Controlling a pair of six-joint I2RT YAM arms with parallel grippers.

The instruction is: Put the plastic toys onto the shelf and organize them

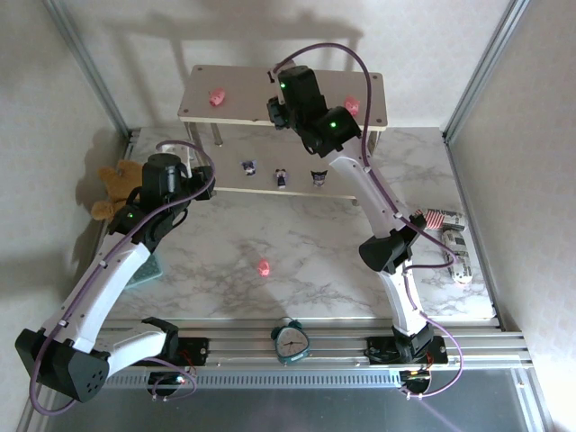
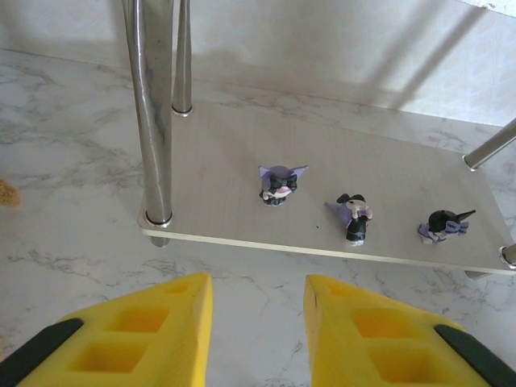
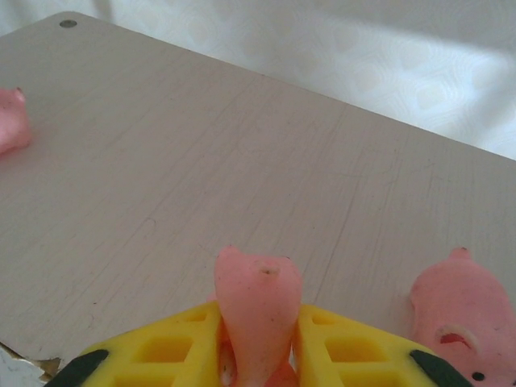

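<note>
Pink pig (image 3: pixel 256 302) sits pinched between your right gripper's (image 3: pixel 258 326) fingers over the shelf's (image 3: pixel 201 161) top board, another pig (image 3: pixel 459 314) beside it. Your left gripper (image 2: pixel 258 322) hangs with fingers apart and empty, facing three purple figures (image 2: pixel 352 216) on the lower board; a stray pig (image 1: pixel 264 267) lies on the table (image 1: pixel 315 243).

- The shelf (image 3: pixel 242 161) was pale beige, faintly grained.
- The pig (image 3: pixel 256 314) was pink.
- The figurines (image 2: pixel 278 184) were dark purple and white.
- The surface (image 1: pixel 297 243) was white marble, grey-veined.
- The left pincer (image 2: pixel 256 282) was yellow.
</note>
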